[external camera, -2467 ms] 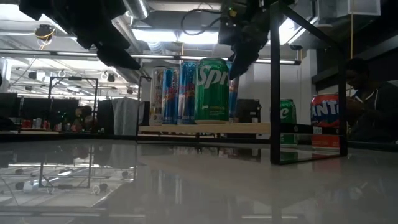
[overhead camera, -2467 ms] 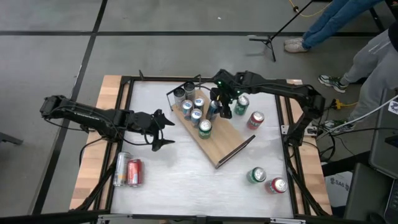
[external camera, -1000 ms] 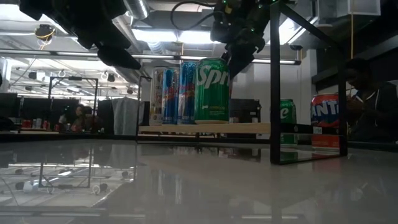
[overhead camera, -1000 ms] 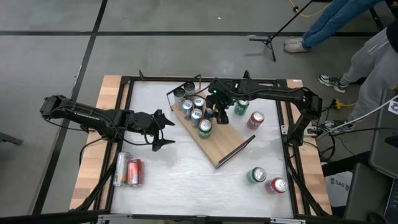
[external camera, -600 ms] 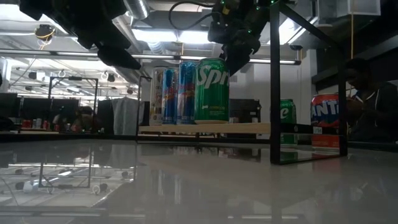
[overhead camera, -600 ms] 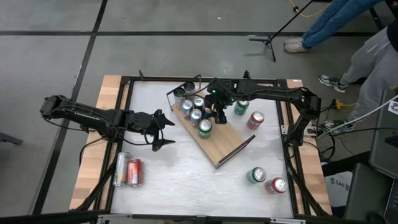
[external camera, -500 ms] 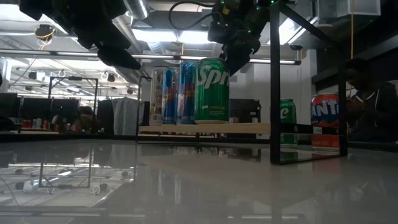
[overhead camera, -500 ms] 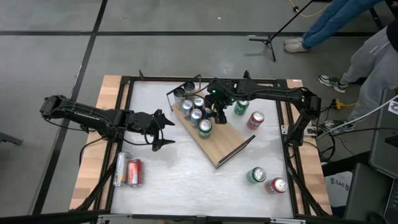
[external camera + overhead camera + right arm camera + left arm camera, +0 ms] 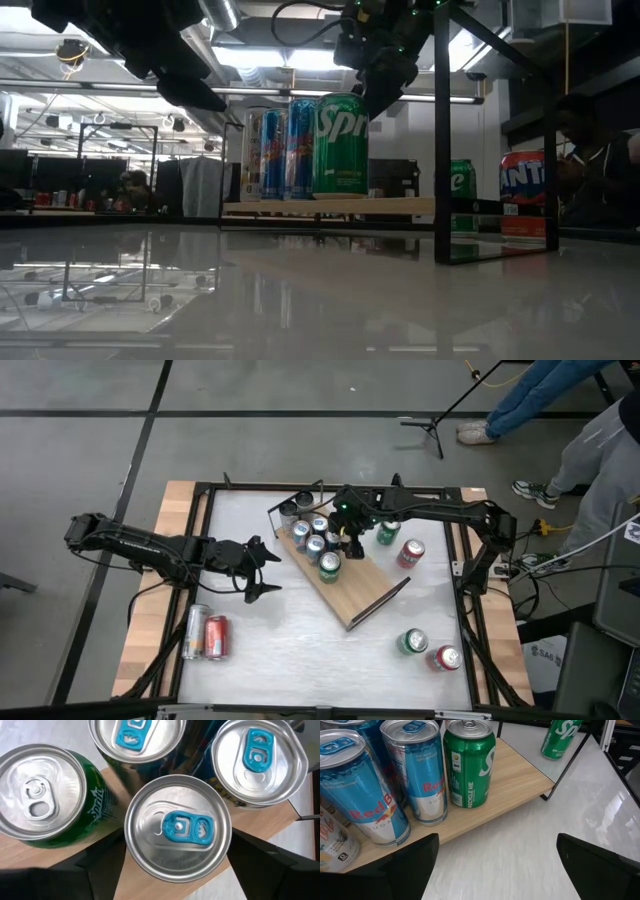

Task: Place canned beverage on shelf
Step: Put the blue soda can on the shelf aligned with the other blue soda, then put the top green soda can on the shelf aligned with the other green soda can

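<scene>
The shelf (image 9: 365, 595), a light wooden board with black rails, lies slantwise on the white table and holds several upright cans, among them a green Sprite can (image 9: 329, 567). My right gripper (image 9: 345, 542) is over the shelf's far half and points down at a slim silver can with a blue tab (image 9: 177, 827), its fingers on either side of the can's top. That can stands close among the other cans, and in the low view the Sprite can (image 9: 340, 145) hides it. My left gripper (image 9: 268, 568) is open and empty, left of the shelf. My right gripper has the blue-tab can's top part between its two fingers, one on each side of the rim (image 9: 131, 840). The fingers come from above and point down. The can is upright over the shelf board; its bottom is hidden.
A green can (image 9: 387, 532) and a red can (image 9: 410, 552) stand on the table right of the shelf. Two more cans (image 9: 413, 642) (image 9: 446, 658) stand at the near right. Two cans (image 9: 205, 634) lie at the near left. A person's legs show beyond the table's right side.
My right gripper has moved slightly toward the table's left, over the shelf among the cans on it, and opened wider. In the last second it has kept almost still.
</scene>
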### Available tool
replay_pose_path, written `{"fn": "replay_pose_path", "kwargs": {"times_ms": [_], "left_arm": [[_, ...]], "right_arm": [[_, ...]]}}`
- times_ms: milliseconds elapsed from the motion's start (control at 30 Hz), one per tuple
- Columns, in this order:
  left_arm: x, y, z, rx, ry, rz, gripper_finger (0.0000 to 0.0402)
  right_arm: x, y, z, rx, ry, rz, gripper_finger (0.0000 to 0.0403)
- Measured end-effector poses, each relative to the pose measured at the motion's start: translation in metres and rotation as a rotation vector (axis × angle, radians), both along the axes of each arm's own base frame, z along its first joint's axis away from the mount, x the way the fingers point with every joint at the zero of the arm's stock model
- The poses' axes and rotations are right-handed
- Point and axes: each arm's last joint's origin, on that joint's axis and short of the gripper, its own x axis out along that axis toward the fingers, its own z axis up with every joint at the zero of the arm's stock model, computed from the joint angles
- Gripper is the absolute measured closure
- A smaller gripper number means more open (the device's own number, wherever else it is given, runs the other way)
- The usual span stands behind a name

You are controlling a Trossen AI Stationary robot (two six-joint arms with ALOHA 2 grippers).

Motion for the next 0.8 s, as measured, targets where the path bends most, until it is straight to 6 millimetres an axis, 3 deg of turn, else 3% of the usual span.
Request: {"fn": "replay_pose_path", "kwargs": {"times_ms": [233, 500, 800], "left_arm": [[0.0, 0.0, 0.0, 0.0, 0.0, 0.0, 0.0007], [0.0, 0.0, 0.0, 0.0, 0.0, 0.0, 0.0007], [0.0, 0.0, 0.0, -0.001, -0.004, 0.001, 0.0007]], "right_arm": [[-0.002, 0.0, 0.006, -0.006, 0.011, -0.006, 0.0082], [-0.01, 0.002, 0.041, 0.006, 0.064, -0.008, 0.0082], [-0.045, 0.0, 0.07, 0.002, 0.107, -0.111, 0.0081]]}}
